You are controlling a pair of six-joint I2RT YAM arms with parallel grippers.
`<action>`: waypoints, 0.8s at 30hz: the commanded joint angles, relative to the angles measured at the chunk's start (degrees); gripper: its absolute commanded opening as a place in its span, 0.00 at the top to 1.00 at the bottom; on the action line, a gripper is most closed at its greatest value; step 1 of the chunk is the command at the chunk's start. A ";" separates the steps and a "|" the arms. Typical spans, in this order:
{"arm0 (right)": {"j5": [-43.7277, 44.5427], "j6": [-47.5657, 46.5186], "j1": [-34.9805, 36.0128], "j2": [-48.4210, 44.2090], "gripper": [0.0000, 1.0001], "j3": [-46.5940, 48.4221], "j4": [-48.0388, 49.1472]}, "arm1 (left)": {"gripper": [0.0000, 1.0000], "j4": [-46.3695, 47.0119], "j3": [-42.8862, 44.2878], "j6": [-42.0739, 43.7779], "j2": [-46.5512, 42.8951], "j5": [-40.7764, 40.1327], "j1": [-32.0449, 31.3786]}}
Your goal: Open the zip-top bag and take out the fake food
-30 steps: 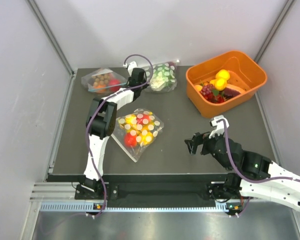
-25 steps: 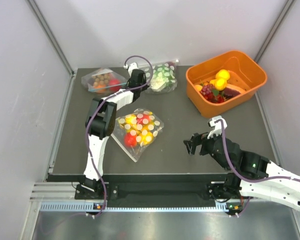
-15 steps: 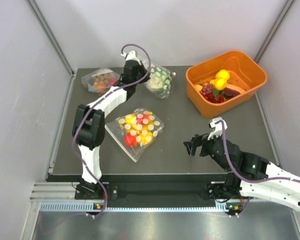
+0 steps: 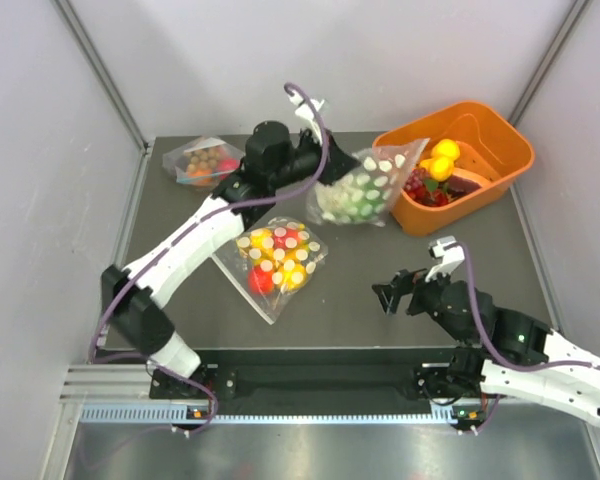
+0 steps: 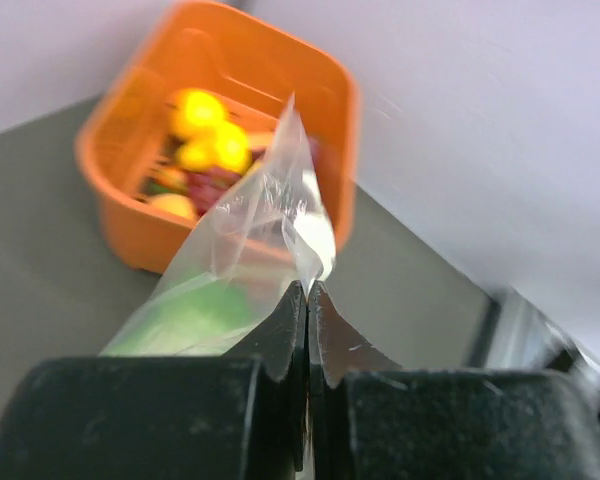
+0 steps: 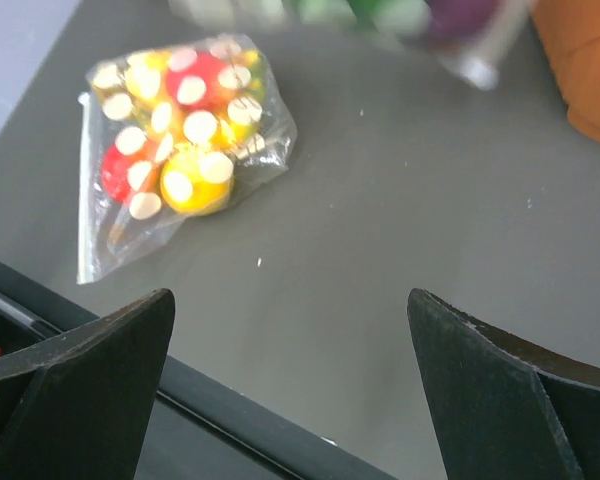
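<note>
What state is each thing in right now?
zip-top bag, lifted off the table, seal unclear.
fake food, inside that bag.
left tool, shut on the bag's edge.
right tool, open, empty.
yellow-and-red dotted bag, lying flat on the table.
plain bag, lying far left.
orange bin, upright, fruit inside.

— What's the room like on your feed?
— I see a dark grey desk (image 4: 350,285) boxed by pale walls (image 4: 230,60) on three sides, a metal rail (image 4: 310,412) along its near edge.
</note>
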 commanded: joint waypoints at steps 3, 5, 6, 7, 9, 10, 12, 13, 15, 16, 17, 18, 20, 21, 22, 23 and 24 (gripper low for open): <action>0.58 -4.18 0.64 -5.73 0.00 7.24 -0.81 | 1.00 -1.82 -10.67 3.87 -16.42 4.80 -2.53; 1.45 -6.30 0.64 -6.96 0.00 8.82 -0.81 | 1.00 -1.82 -15.26 3.43 -21.70 5.32 -3.23; 1.98 -6.74 0.64 -8.19 0.00 9.35 -0.98 | 1.00 -1.82 -20.07 2.39 -23.38 5.06 -3.58; 3.11 -7.44 0.64 -8.81 0.00 9.36 -0.98 | 1.00 -1.91 -22.72 1.77 -24.97 4.71 -3.94; 3.91 -7.71 0.64 -10.39 0.00 8.75 -0.89 | 1.00 -1.91 -30.87 -0.25 -30.15 2.26 -4.90; 4.00 -7.62 0.64 -10.83 0.00 8.31 -0.55 | 1.00 -1.30 -33.97 -1.13 -31.91 1.03 -5.17; 3.92 -6.49 0.64 -11.28 0.00 6.12 0.07 | 1.00 1.15 -43.02 -4.20 -36.48 -1.52 -6.05; 3.57 -6.22 0.64 -11.28 0.00 5.15 0.77 | 1.00 1.17 -45.75 -5.26 -37.54 -2.05 -6.22; 3.30 -4.82 0.64 -9.79 0.00 2.52 1.56 | 1.00 3.19 -52.26 -7.46 -39.13 -4.07 -6.49; 3.04 -4.37 0.64 -8.82 0.00 1.72 1.83 | 1.00 3.28 -53.85 -7.99 -39.13 -4.60 -6.58; 2.78 -4.02 0.64 -6.64 0.00 0.93 2.70 | 1.00 3.19 -56.21 -9.04 -39.13 -5.22 -6.66; 2.43 -3.23 0.73 -5.40 0.00 -0.30 3.23 | 1.00 2.93 -57.02 -9.57 -39.13 -6.88 -6.75; 0.06 -2.70 0.64 -1.63 0.00 -1.89 5.16 | 1.00 2.05 -58.34 -9.84 -39.40 -8.90 -6.75; -2.04 -1.92 0.64 -0.39 0.00 -3.46 7.61 | 1.00 1.87 -58.35 -9.67 -39.57 -11.96 -6.75; -3.10 -1.39 0.64 0.75 0.00 -4.52 9.02 | 1.00 0.04 -58.17 -9.49 -39.75 -13.64 -6.75; -4.16 -0.86 0.64 2.68 0.00 -5.40 10.08 | 1.00 -1.72 -57.82 -9.23 -40.18 -15.92 -6.75; -4.78 0.63 0.64 3.57 0.00 -7.41 12.35 | 1.00 -2.78 -57.73 -9.14 -40.45 -18.29 -6.75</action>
